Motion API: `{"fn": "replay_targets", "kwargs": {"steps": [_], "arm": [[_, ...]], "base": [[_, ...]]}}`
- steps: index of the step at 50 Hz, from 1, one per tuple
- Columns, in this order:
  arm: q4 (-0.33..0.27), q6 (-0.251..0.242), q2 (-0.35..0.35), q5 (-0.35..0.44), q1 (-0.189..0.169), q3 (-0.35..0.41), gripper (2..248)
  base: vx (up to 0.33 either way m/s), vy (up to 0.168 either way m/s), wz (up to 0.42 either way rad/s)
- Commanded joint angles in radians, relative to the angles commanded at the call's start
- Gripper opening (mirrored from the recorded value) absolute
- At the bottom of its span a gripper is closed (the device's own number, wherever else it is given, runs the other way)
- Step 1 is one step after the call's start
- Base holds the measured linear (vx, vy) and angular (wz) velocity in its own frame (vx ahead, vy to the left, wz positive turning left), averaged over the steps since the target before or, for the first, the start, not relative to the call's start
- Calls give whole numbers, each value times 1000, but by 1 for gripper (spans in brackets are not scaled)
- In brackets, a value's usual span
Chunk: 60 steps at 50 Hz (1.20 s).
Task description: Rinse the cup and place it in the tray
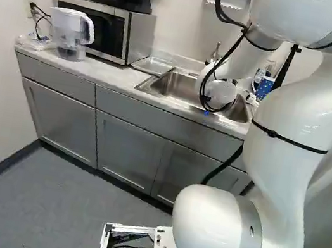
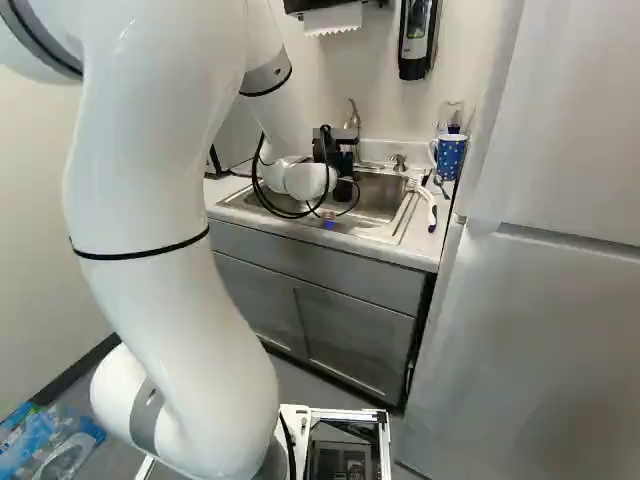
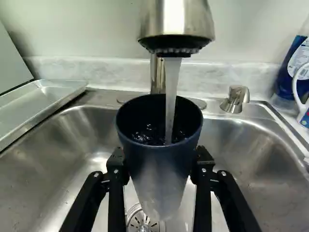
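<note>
In the right base view, my gripper (image 2: 346, 188) shows only in part behind the white wrist, over the sink (image 2: 398, 205). The wrist view has the gripper (image 3: 160, 169) shut on the dark blue cup (image 3: 157, 162), one finger on each side. The cup stands upright, mouth up, above the basin and its drain (image 3: 143, 223). From the faucet head (image 3: 176, 24), a stream of water (image 3: 171, 96) runs into the cup, and liquid ripples inside. A shallow metal tray (image 3: 43, 99) lies beside the basin; the left base view shows this tray (image 1: 153, 65) between microwave and sink.
A microwave (image 1: 99, 30) and water pitcher (image 1: 70, 33) stand on the counter. Right of the sink are a dotted blue mug (image 2: 450, 156), a white-handled brush (image 2: 428, 203) and, in the wrist view, a blue bottle (image 3: 291, 67). The refrigerator (image 2: 540, 330) rises close on the right.
</note>
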Motion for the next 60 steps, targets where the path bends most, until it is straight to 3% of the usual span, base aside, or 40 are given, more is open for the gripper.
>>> {"fn": "replay_targets", "kwargs": {"steps": [60], "arm": [[0, 0, 0, 0, 0, 0, 126]], "base": [[0, 0, 0]]}}
